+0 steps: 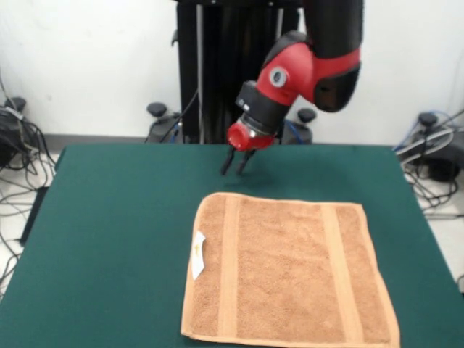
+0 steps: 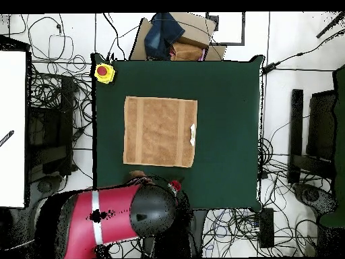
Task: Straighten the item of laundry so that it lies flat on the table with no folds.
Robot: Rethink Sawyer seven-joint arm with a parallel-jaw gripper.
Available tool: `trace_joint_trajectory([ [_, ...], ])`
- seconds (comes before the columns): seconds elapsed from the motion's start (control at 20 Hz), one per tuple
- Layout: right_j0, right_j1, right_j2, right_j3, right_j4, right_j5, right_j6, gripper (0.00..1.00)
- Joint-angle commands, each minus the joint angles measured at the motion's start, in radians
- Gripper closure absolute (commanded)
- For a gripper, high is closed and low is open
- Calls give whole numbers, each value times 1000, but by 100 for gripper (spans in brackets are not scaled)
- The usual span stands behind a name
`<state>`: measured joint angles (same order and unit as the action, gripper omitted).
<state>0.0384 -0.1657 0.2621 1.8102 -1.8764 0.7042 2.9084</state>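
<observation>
The towel (image 1: 286, 272) is seen spread open on the table (image 1: 116, 239), its near edge lying well in from the near edge of the table, though in the front view that table edge is cut off by the bottom of the picture. Two woven bands are seen running near to far, and a white tag (image 1: 198, 255) is set on one side edge. No fold or turned corner can be made out, so the work is judged to be essentially done; in the overhead view the towel (image 2: 160, 131) appears flat and roughly square, nearer the corner holding a yellow button box (image 2: 104, 72) than the opposite side.

Beyond the far edge of the towel, the gripper (image 1: 238, 163) is held just above the bare green top, near the far edge of the table, with its two dark fingers wide open and nothing between them.

The chief risk is judged to be a needless further pass: if the far edge were pinched or brushed, a fresh wrinkle could be raised. If the towel were dragged nearer, it could slide off the near edge.
</observation>
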Motion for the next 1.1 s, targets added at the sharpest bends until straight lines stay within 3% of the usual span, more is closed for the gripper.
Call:
trace_joint_trajectory([
  [0.05,-102,-96,121,90,299,-247,-272,0],
  [0.15,-168,-124,140,126,410,-264,-415,0],
  [0.4,-202,-222,147,183,491,-278,-451,0],
  [0.55,-248,-290,165,215,552,-267,-535,0],
  [0.85,-279,-378,134,211,569,-277,-545,0],
  [1.1,-273,-370,101,158,556,-289,-508,0],
])
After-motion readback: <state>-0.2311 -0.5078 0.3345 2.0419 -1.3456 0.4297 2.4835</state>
